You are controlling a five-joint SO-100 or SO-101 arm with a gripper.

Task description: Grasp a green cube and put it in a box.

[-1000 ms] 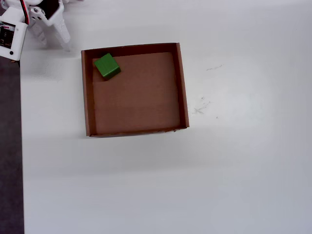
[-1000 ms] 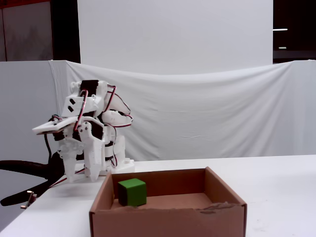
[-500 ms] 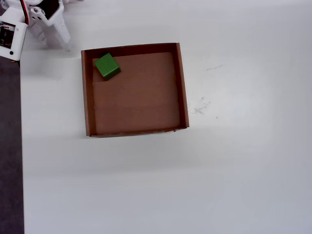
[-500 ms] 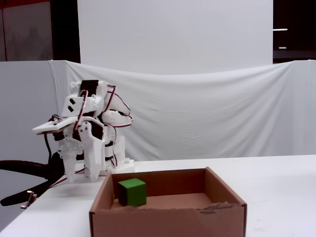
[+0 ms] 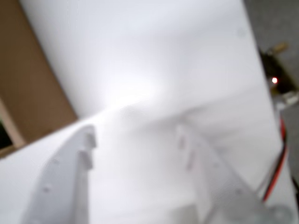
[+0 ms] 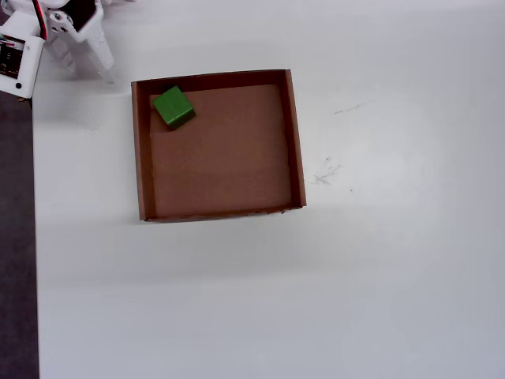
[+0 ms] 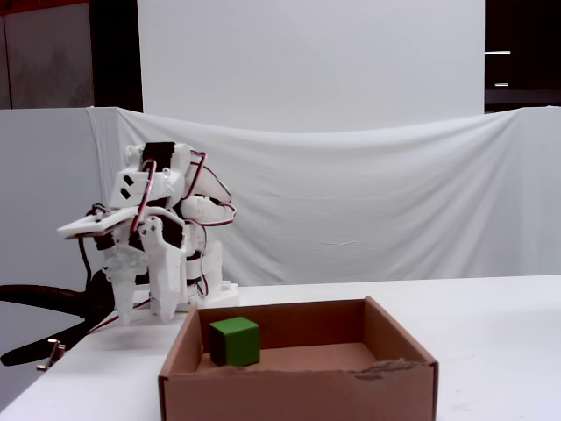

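Green cube (image 6: pixel 172 106) sits inside the box (image 6: pixel 293 134), in a corner.

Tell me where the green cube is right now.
In the overhead view the green cube sits inside the box, in its top-left corner, nearest the folded arm.

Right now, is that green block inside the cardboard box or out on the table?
Inside. The green cube sits on the floor of the box, in its top-left corner in the overhead view.

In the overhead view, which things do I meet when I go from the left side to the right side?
The gripper at the top-left corner → the green cube inside the box → the box's right wall → faint scuff marks on the white table.
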